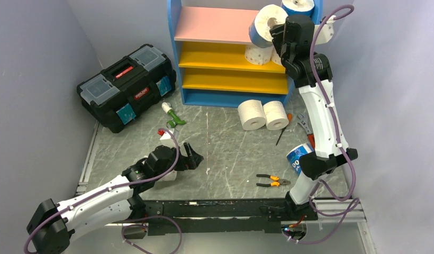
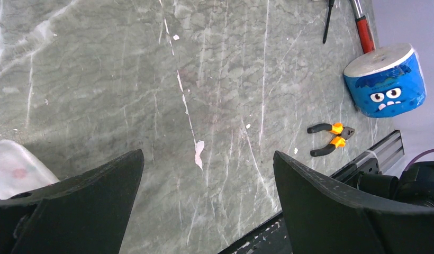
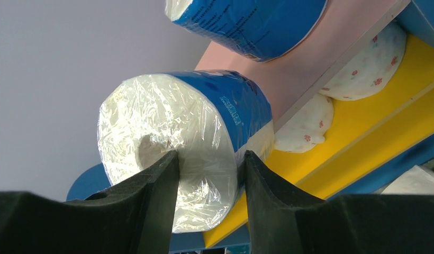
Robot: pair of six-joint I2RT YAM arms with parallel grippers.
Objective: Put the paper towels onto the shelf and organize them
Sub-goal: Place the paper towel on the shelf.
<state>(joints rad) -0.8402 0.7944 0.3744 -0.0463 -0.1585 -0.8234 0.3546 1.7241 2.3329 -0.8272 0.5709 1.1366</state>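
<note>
Two rolls [image 1: 263, 115] before the shelf [image 1: 231, 58], toolbox [image 1: 127, 86] left

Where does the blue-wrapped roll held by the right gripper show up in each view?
Top external: blue-wrapped roll at upper right, at the pink board's right end, in the right gripper.
Left wrist: not in it.
Right wrist: centre, pinched between the fingers.
Shared landmark: the shelf's pink top board.

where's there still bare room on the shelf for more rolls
Left stretches of the pink top board and both yellow lower boards are bare. The right end is crowded: right gripper holds a blue-wrapped paper towel roll there, pink-dotted white rolls beneath.
</note>
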